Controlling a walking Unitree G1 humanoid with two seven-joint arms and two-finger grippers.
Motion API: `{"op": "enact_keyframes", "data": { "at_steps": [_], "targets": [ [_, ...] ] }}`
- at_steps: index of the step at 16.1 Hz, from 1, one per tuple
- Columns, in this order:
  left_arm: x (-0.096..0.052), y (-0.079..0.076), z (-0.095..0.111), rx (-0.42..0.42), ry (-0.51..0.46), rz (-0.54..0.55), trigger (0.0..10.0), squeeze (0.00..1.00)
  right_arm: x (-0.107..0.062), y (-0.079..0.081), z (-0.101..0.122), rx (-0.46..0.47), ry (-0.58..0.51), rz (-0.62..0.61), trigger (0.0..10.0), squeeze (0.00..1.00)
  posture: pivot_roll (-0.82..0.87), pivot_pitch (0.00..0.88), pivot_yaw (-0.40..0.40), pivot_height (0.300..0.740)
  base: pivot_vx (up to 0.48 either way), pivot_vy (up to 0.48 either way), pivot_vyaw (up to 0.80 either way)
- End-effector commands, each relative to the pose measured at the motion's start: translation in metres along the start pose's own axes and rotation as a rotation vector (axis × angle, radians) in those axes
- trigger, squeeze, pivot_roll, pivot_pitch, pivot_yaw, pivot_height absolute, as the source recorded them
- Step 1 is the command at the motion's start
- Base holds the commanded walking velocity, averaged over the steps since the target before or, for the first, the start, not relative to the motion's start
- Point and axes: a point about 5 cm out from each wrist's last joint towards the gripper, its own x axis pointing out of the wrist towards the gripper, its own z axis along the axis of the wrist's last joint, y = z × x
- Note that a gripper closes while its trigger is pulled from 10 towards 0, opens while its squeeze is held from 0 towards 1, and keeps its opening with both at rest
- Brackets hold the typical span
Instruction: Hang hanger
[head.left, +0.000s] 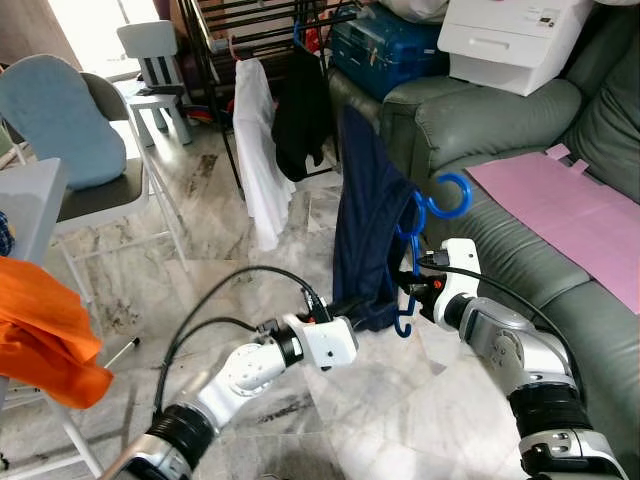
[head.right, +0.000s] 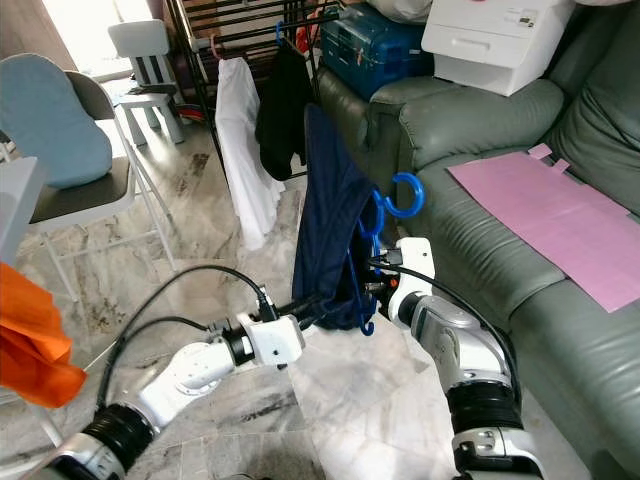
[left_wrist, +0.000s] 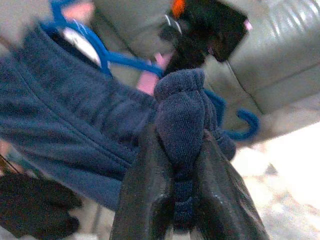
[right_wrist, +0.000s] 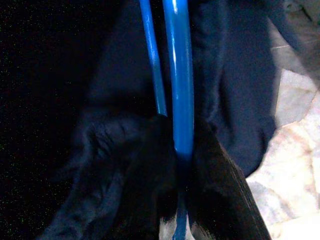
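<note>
A blue plastic hanger (head.left: 447, 200) carries a navy garment (head.left: 362, 215) and hangs in the air in front of the sofa. My right gripper (head.left: 412, 290) is shut on the hanger's lower bar (right_wrist: 180, 100), just right of the cloth. My left gripper (head.left: 352, 306) comes in from the left and is shut on a bunched fold of the navy garment (left_wrist: 182, 130) at its lower hem. A black clothes rack (head.left: 215, 110) stands behind, with a white garment (head.left: 262, 150) and a black garment (head.left: 300, 110) hanging on it.
A grey-green sofa (head.left: 520, 170) with a pink sheet (head.left: 570, 210) runs along the right. A blue suitcase (head.left: 385, 50) and a white box (head.left: 510, 40) sit behind it. A chair with a blue cushion (head.left: 60, 120) and an orange cloth (head.left: 45, 335) are at the left. Marble floor lies below.
</note>
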Motion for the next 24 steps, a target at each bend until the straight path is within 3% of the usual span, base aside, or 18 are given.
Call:
{"op": "enact_keyframes", "data": {
  "at_steps": [1,2,5,7,9,13,14,17,20,24],
  "targets": [
    [-0.007,-0.009,-0.013,-0.041,0.078,-0.026,10.0,1.0,0.002,0.007,0.031,-0.051,-0.132,0.022,10.0,0.0,-0.19,0.0,0.059,0.74,0.0,0.0,0.0],
    [-0.006,-0.007,-0.015,-0.066,0.092,-0.011,10.0,1.0,0.001,0.01,0.031,-0.125,-0.139,0.039,10.0,0.0,-0.2,0.0,0.06,0.74,0.0,0.0,0.0],
    [-0.005,-0.009,-0.018,-0.161,0.117,-0.012,10.0,1.0,-0.003,0.014,0.029,-0.222,-0.148,0.084,10.0,0.0,-0.2,0.0,0.065,0.74,0.0,0.0,0.0],
    [-0.009,-0.012,-0.018,-0.282,0.114,-0.032,10.0,1.0,-0.009,0.012,0.022,-0.338,-0.142,0.12,10.0,0.0,-0.2,0.0,0.066,0.74,0.0,0.0,0.0],
    [-0.016,-0.008,-0.018,-0.269,0.102,-0.038,10.0,1.0,-0.014,0.008,0.018,-0.384,-0.132,0.142,10.0,0.0,-0.2,0.0,0.069,0.74,0.0,0.0,0.0],
    [-0.033,0.015,-0.017,-0.168,0.084,0.013,10.0,1.0,-0.025,-0.007,0.009,-0.549,-0.087,0.158,10.0,0.0,-0.19,0.0,0.071,0.74,0.0,0.0,0.0],
    [-0.04,0.032,-0.016,-0.101,0.075,0.075,10.0,1.0,-0.034,-0.015,-0.001,-0.589,-0.017,0.204,10.0,0.0,-0.19,0.0,0.071,0.74,0.0,0.0,0.0],
    [-0.052,0.055,-0.011,0.057,0.064,0.106,10.0,1.0,-0.056,-0.038,-0.019,-0.655,0.129,0.253,10.0,0.0,-0.2,0.0,0.071,0.74,0.0,0.0,0.0],
    [-0.056,0.062,-0.004,0.12,0.038,0.058,10.0,1.0,-0.068,-0.05,-0.029,-0.703,0.22,0.3,10.0,0.0,-0.2,0.0,0.076,0.74,0.0,0.0,0.0],
    [-0.059,0.066,-0.004,0.223,0.037,-0.064,10.0,1.0,-0.076,-0.047,-0.036,-0.746,0.297,0.435,10.0,0.0,-0.2,0.0,0.083,0.74,0.0,0.0,0.0]
  ]
}}
